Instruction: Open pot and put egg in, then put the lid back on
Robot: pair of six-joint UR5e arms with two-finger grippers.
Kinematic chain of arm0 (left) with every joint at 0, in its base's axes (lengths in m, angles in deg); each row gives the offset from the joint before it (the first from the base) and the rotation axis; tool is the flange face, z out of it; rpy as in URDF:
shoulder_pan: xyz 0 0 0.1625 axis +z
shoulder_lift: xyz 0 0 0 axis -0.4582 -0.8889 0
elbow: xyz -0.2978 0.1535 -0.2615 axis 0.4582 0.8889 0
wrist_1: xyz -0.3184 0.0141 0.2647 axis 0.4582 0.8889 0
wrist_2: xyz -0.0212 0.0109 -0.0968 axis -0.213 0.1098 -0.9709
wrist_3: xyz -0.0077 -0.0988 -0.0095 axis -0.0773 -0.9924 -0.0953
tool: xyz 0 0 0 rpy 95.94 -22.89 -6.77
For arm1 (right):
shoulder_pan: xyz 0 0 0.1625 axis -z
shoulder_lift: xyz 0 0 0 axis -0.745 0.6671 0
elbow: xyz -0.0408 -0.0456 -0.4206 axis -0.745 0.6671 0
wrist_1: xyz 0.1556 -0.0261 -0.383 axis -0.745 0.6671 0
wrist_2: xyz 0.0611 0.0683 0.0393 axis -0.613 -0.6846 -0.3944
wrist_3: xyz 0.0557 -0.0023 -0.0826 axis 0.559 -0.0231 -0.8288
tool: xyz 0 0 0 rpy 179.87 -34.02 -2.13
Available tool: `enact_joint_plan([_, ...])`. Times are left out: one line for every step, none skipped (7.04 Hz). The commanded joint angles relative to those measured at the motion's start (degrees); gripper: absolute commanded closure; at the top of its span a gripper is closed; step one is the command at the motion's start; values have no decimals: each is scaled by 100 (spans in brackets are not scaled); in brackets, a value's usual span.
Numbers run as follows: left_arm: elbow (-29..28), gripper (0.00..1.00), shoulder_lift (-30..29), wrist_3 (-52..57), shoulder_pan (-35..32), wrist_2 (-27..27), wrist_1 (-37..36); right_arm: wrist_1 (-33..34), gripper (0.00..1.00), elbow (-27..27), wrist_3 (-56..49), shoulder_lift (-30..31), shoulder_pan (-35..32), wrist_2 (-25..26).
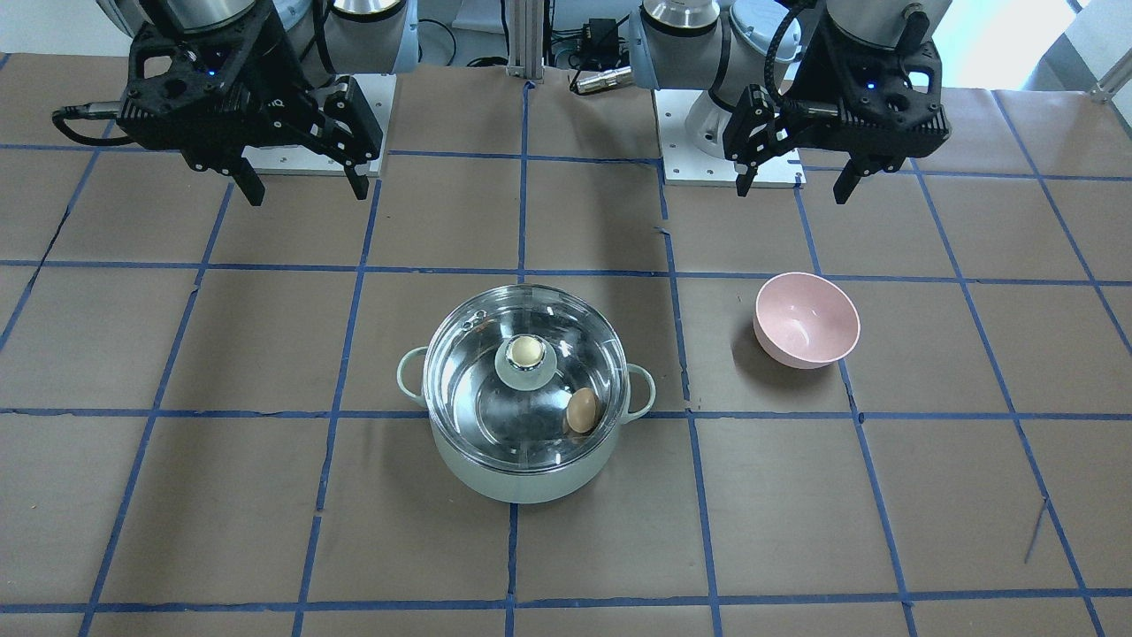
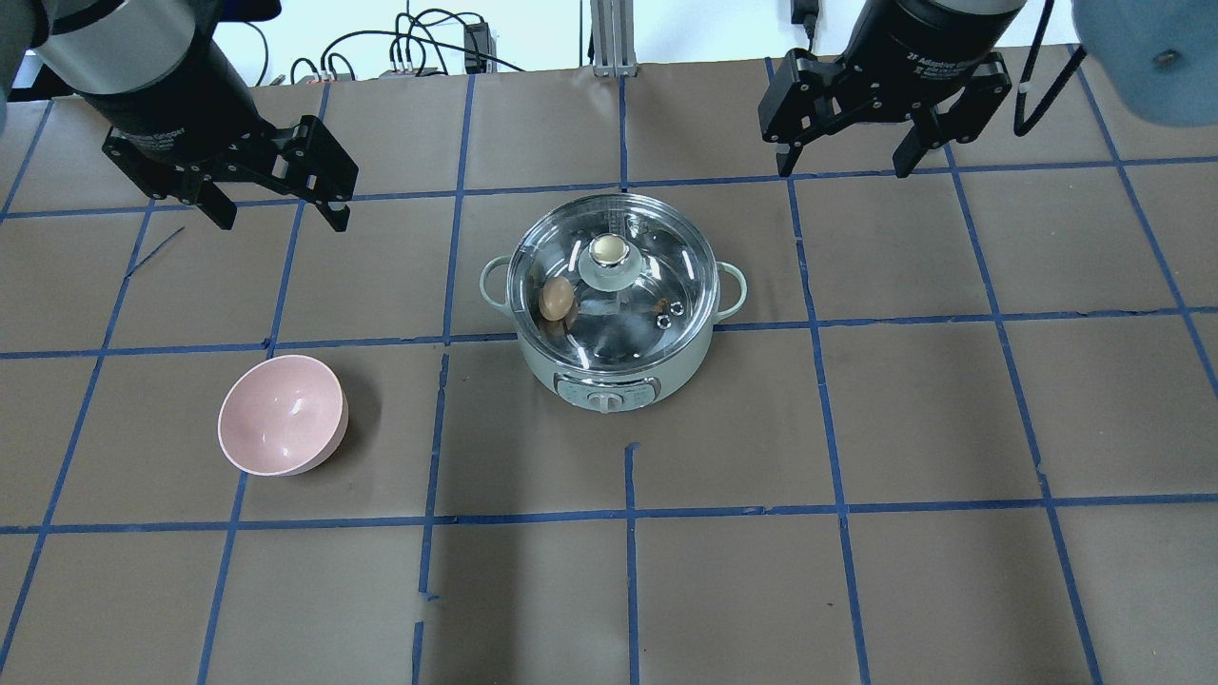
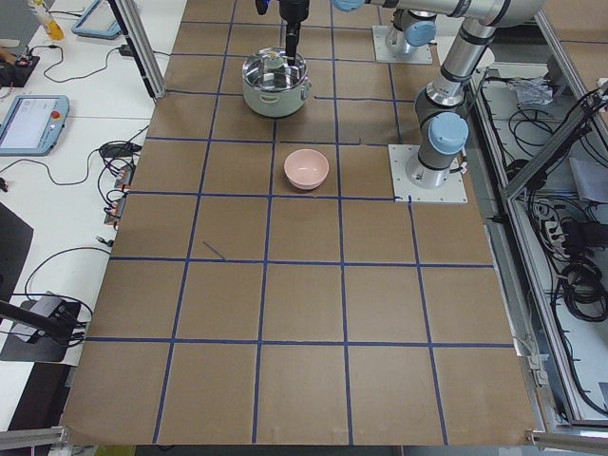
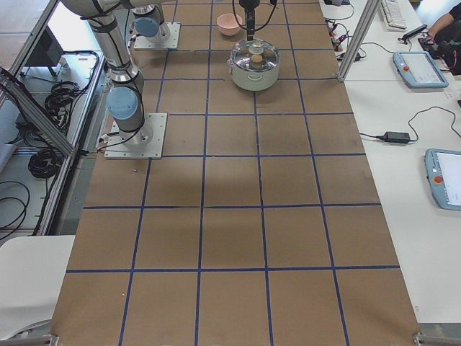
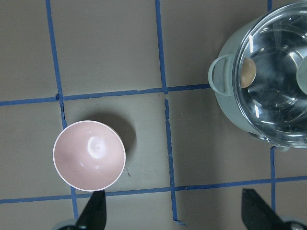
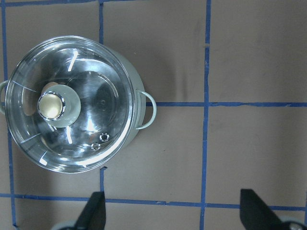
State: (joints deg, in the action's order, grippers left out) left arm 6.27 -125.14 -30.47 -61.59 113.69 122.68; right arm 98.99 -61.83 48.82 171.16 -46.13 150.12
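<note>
The pot (image 2: 609,376) is seen mid-worktop (image 2: 856,428), closed by the lid (image 2: 657,257). In the overhead view, the egg (image 2: 557,298) is seen through the glass, inside at the pot's 9 o'clock side. The left claw (image 2: 281,217) and right claw (image 2: 844,169) are held spread apart and empty, at 10 and 1 o'clock of the pot. A pink bowl (image 2: 281,414) is placed at 8 o'clock.

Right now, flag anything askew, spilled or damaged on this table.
Nothing stands out. The lid sits level on the pot, the egg lies inside under the glass, the pink bowl stands upright and empty, and the left gripper and right gripper hang open.
</note>
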Motion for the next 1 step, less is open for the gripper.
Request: enact_joint_plan([-2,0,-10,42,0,-9,-15,59,1,26,-29,3,16,166])
